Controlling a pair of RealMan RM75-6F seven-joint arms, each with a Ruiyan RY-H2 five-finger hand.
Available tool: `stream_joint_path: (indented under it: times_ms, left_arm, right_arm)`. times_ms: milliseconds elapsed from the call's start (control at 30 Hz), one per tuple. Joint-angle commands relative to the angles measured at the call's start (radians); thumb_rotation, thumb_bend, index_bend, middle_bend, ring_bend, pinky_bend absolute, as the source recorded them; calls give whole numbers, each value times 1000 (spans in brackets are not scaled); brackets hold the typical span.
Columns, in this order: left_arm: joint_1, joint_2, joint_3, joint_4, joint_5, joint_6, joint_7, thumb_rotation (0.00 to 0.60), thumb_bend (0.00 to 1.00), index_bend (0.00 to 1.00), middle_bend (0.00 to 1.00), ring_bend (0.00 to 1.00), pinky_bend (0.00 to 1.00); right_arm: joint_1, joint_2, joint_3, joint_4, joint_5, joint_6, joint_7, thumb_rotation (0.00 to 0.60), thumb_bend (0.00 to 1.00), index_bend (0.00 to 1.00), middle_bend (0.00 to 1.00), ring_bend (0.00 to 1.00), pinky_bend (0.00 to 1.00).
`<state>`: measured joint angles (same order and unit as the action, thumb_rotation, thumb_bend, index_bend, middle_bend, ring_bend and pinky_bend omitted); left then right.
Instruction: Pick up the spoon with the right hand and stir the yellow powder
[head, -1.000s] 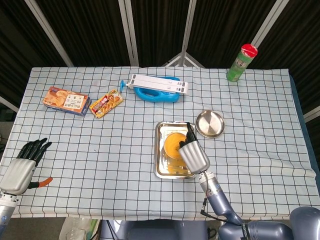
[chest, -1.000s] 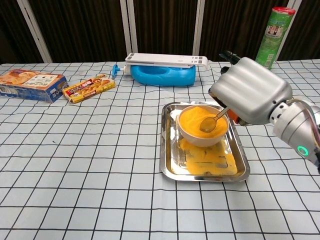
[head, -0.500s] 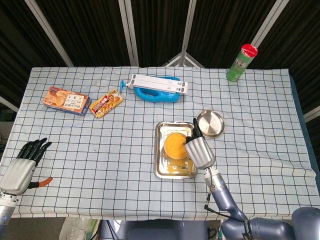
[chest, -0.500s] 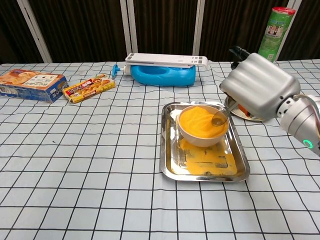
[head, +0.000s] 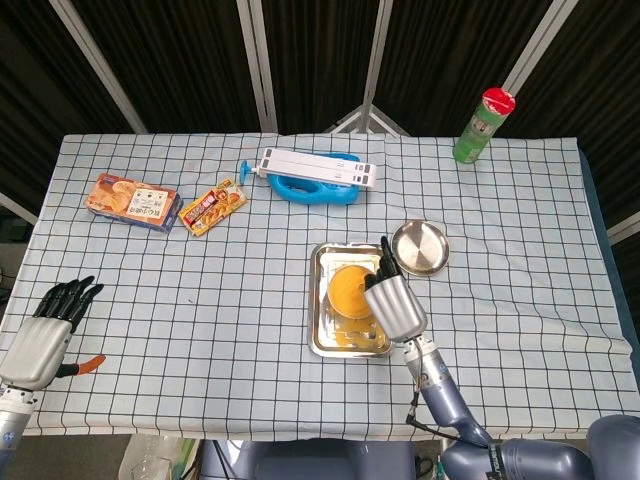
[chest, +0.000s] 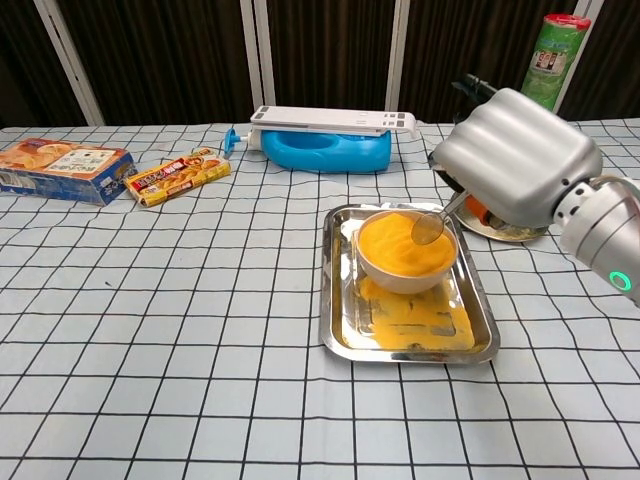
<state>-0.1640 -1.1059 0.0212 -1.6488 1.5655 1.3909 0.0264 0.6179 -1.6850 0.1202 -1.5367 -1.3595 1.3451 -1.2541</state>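
The right hand (chest: 515, 160), fingers clamped on the spoon (chest: 436, 224), is stirring yellow powder (chest: 400, 245); shallow, slow circles should be keeping it inside the bowl (chest: 404, 272).

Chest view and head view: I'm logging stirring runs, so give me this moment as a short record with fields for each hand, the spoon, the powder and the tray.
right hand: right hand holds the spoon's handle, above the tray's right edge
spoon: spoon bowl is at the right side of the powder, handle slanting up to the hand
powder: yellow powder heaped in a bowl; more lies on the tray floor in front of it
tray: steel tray on the checked cloth
left hand: left hand near the table's left edge, holding nothing, fingers apart
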Motion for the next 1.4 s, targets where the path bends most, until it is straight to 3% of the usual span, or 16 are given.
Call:
stream_joint_path:
  times_ms: [33,400,933,1233,1400]
  left_arm:
    - [1,0,0,0,0,1,-1,600,0,0,0,0,0]
    - [-1,1,0,0,-2,-4,-4,600,0,0,0,0,0]
    - [0,0,-3,0,-4,0,-3,600,0,0,0,0,0]
    - [0,0,-3,-1,-6,-1,-3,600,0,0,0,0,0]
    - [0,-1,-3,-1,-6,-2,0,600,0,0,0,0,0]
  right_arm:
    - [1,-12,4,36,-6,6,-9,600,708,675,612,324,0]
    - [-6,-31,8,107,-10,4,9,600,708,675,612,324,0]
    - [-26,-64,5,37,-9,3,53,600,709,675,612,324,0]
    - [-24,-37,39,0,-19,21,55,600,708,675,612,324,0]
    - [-32,-17,20,17,-19,11,46,600,708,675,612,324,0]
